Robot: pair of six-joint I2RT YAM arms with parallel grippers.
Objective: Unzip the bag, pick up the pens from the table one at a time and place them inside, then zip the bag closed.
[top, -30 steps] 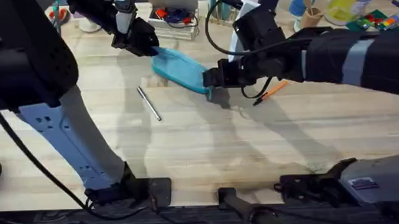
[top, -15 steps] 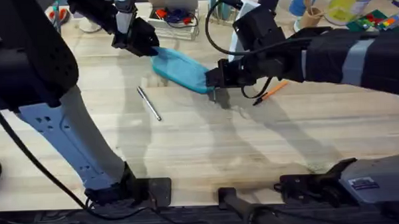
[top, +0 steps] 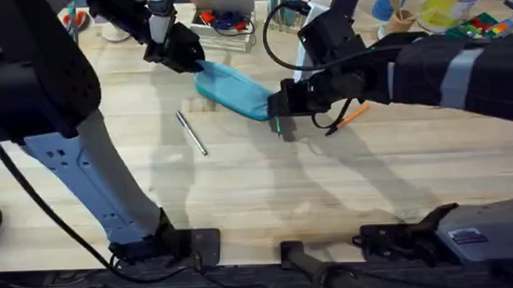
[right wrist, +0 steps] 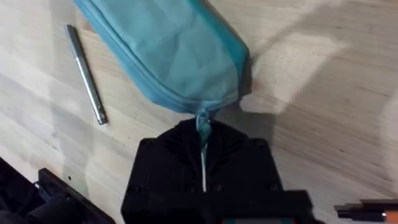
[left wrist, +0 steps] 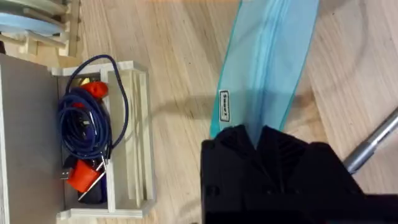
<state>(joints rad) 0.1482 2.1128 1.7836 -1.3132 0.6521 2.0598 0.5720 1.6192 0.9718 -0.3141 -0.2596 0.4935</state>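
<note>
The bag (top: pixel 231 88) is held over the table (top: pixel 266 186) at about 12 o'clock from centre, stretched between the 2 arms: the left gripper (top: pixel 185 59) is clenched on its far end, and the right gripper (top: pixel 277 106) is pinched on the small tab at its near end. It looks light, soft and floppy, so it probably needs one end anchored while the tab is pulled. The silver pen (top: pixel 190 133) lies at 7 o'clock from the bag, the orange pen (top: pixel 350 118) at 4 o'clock; both look stiff, slim and likely to roll, best gripped mid-barrel.

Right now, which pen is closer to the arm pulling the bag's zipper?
The orange pen. It lies right beside the right gripper, which pinches the bag at its end. The silver pen lies apart on the bag's other side.
</note>
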